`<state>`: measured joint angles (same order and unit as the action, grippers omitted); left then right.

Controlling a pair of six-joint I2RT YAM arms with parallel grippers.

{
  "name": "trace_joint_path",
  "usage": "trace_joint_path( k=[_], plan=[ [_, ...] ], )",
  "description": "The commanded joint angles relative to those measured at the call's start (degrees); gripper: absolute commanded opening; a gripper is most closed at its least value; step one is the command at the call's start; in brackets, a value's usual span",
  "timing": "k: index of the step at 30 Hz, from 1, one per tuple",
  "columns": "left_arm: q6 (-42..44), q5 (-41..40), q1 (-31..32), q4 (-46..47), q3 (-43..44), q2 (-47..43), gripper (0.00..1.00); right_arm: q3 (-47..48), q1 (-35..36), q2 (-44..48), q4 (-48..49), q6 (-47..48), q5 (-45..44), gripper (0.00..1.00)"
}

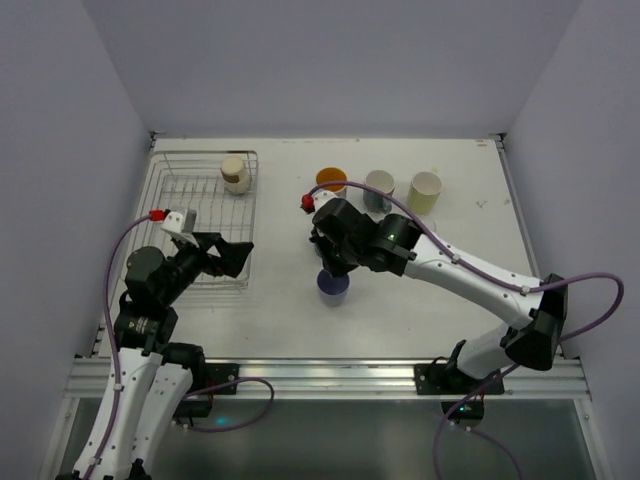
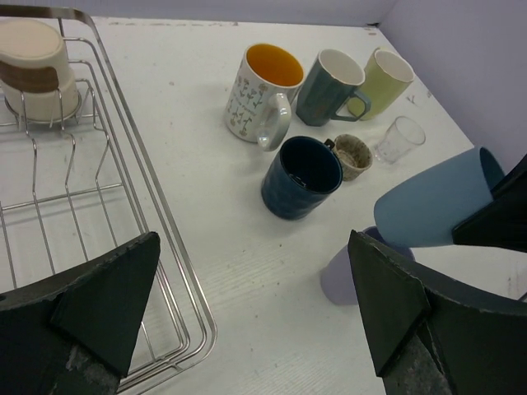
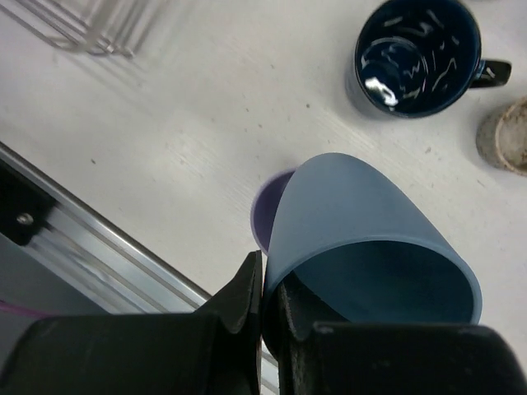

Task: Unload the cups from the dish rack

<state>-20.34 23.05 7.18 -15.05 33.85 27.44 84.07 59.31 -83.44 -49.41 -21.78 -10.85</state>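
- I have the right gripper (image 3: 262,276) pinched shut on the rim of the light blue cup (image 3: 362,230). The cup hangs tilted on its side, well to the right of the dish rack (image 1: 185,190).
- Directly under it stands the lavender cup (image 3: 268,210). I cannot tell whether the two touch.
- The left gripper (image 2: 251,247) is spread wide and holds nothing. It sits over the near right corner of the dish rack.
- One cream cup (image 2: 34,62) with a brown band is in the far right corner of the dish rack.
- Right of the dish rack, towards the far edge, is a row of three: the orange-inside mug (image 2: 263,90), then the grey mug (image 2: 329,82), then the yellow-green mug (image 2: 383,82).
- In front of that row stand the navy mug (image 2: 300,177), a speckled little cup (image 2: 352,156) just beside its handle, and a clear glass (image 2: 401,138) farther right.
- The orange-inside mug carries a print of small dark sprigs on white. It is too small for me to read any lettering.
- The tabletop (image 1: 280,320) is white, scuffed and flecked with dark specks. A metal rail (image 1: 330,375) runs along its near edge.
- Plain pale grey-lavender walls (image 1: 330,60) close in three sides.
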Motion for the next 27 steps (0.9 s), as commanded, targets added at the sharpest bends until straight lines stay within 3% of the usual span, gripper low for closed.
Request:
trace_joint_path(
  k=[1, 10, 27],
  plan=[
    [2.23, -1.43, 0.82, -0.86, -0.27, -0.81, 1.00, 4.25, 0.46, -1.81, -8.07, 3.15, 1.45, 0.00],
    [2.23, -2.22, 1.70, -1.47, -0.36, -1.34, 1.00, 6.98, 0.54, -8.40, -8.95, 3.68, 3.11, 0.00],
    [2.14, -5.20, 1.78, -2.00, -0.01, -0.55, 1.00, 3.82, 1.51, -9.63, -6.94, 1.74, 8.56, 0.00]
  ],
)
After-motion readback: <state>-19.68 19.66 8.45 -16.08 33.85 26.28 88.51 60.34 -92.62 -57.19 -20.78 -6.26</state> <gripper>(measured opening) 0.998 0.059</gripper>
